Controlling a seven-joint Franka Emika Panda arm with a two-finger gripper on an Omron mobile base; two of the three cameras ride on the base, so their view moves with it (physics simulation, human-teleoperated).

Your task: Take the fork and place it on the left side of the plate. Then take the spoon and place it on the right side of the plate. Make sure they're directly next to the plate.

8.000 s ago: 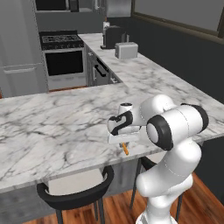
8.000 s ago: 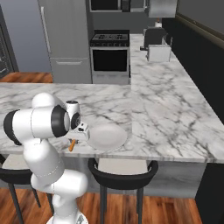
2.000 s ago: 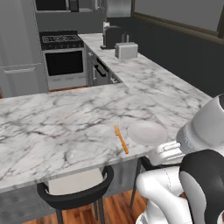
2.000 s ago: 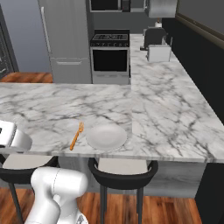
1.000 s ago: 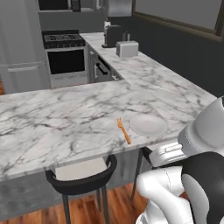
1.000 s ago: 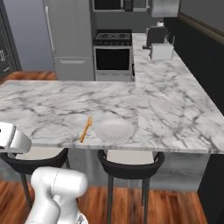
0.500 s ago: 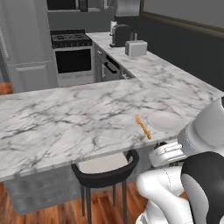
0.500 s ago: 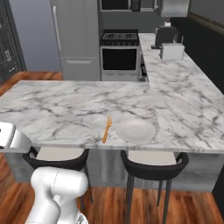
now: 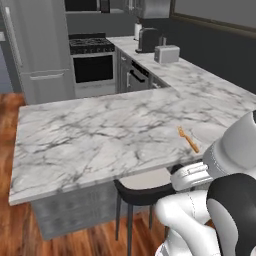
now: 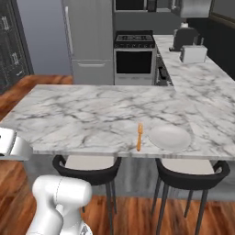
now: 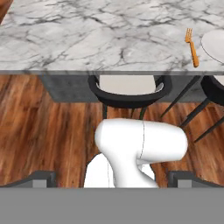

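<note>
A home kitchen: a marble island worktop (image 10: 92,114) with dark stools (image 10: 87,167) at its near edge, a steel fridge (image 10: 89,39), an oven range (image 10: 135,55), a toaster (image 10: 193,53), wooden flooring (image 11: 48,131).

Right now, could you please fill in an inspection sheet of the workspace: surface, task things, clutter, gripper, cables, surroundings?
Surface: marble counter, L-shaped, bare at the near left.
Fork: orange, flat on the counter directly left of the plate, near the front edge.
Plate: white, nothing on it.
Spoon: nothing seen.
Clutter: toaster and dark coffee maker on the far counter.
Gripper: open, holding nothing, low in front of the counter.
Cables: nothing seen.
Surroundings: two stools under the counter, stove, fridge, wooden floor.
</note>
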